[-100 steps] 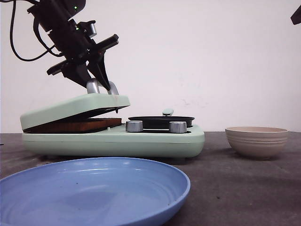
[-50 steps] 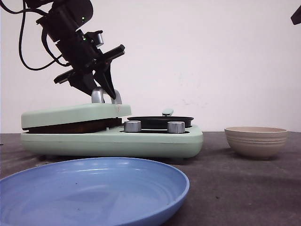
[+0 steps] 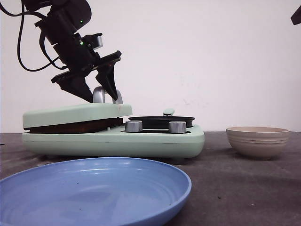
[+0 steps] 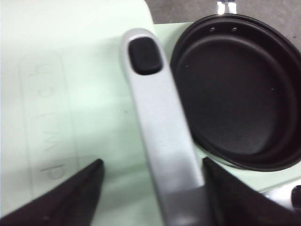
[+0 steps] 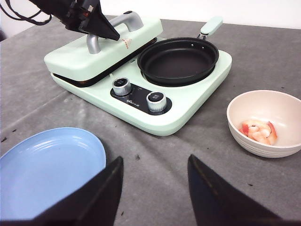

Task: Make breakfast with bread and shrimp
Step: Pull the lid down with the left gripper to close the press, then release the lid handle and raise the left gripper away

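The mint-green sandwich maker's lid (image 3: 75, 113) lies down and shut. The bread is hidden under it; only a brown edge (image 3: 70, 126) shows in the gap. My left gripper (image 3: 102, 98) is open, its fingers either side of the lid's silver handle (image 4: 160, 122) without gripping it; it also shows in the left wrist view (image 4: 151, 162). The shrimp (image 5: 257, 131) lie in a beige bowl (image 5: 282, 101) to the right. My right gripper (image 5: 155, 159) is open and empty above the table, between the blue plate (image 5: 47, 160) and the bowl.
An empty black pan (image 5: 178, 60) sits in the appliance's right half, behind two silver knobs (image 5: 156, 100). The blue plate (image 3: 94, 188) fills the near left of the front view. The bowl (image 3: 257, 141) stands right of the appliance on the grey table.
The lid has gone from propped up to shut. My left gripper came down with the handle, then opened wider around it. The right arm has not moved.
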{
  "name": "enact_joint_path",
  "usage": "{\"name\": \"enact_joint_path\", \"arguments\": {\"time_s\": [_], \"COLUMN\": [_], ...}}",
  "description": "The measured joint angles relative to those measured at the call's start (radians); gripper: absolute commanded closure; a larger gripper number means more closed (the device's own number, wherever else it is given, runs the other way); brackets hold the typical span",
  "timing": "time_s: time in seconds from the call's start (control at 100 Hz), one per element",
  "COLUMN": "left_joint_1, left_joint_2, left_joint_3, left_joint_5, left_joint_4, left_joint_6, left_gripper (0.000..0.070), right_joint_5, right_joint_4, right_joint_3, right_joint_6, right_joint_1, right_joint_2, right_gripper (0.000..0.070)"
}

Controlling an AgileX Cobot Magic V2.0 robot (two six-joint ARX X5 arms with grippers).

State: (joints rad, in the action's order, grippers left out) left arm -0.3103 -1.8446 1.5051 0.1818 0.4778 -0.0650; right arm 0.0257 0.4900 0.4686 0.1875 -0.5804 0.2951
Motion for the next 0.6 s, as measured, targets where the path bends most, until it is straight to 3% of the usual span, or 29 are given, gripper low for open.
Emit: {"name": "enact_joint_path", "arguments": {"time_s": [0.36,0.6], "left_joint_1": [0.024,0.075], "left_joint_2": [0.076,0.247], "left_joint_3": [0.015,0.037], "left_joint_5": [0.002,0.103], "left_joint_4": [0.026,0.004], "left_joint_6": [0.008,-0.009], "left_gripper": [0.0219,0.0219], "right_joint_5": [0.0,0.0], "right_joint_4": [0.0,0.0], "right_joint_3": [0.0,0.0], "right_joint_6": [0.0,0.0], "right_joint_1": [0.0,0.0], "right_joint_2": [0.0,0.0], "right_gripper": [0.0435,0.0435]}}
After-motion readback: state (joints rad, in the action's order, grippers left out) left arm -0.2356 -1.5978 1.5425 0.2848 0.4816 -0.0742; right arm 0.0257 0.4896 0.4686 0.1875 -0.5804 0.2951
